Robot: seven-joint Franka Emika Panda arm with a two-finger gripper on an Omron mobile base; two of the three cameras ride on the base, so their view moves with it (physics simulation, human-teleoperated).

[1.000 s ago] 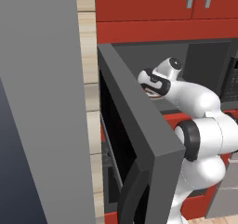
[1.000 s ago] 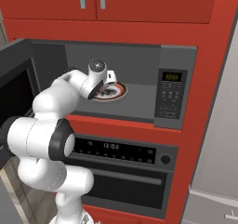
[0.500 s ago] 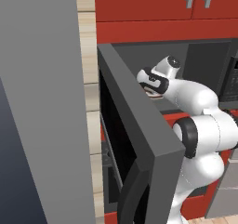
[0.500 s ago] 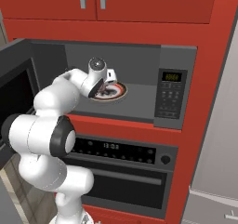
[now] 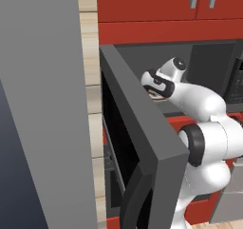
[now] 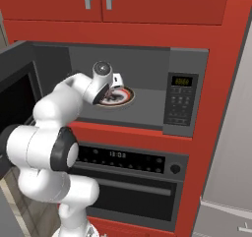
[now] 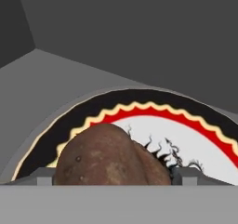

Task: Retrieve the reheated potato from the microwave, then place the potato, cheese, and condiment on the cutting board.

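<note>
Left base view had the microwave [image 5: 142, 142] door swung wide open at left-centre, with the white arm reaching past its far side into the cavity at right. Right base view showed the arm coming from the left into the open microwave, the gripper [image 6: 114, 86] down over a plate [image 6: 127, 97] with black and red rim on the cavity floor, keypad panel [image 6: 178, 101] to the right and oven [image 6: 133, 174] below. Hand view had the potato [image 7: 109, 158] lying on the left part of that plate, sitting between the two finger tips [image 7: 44, 176], jaws spread wide either side of it; contact could not be made out.
</note>
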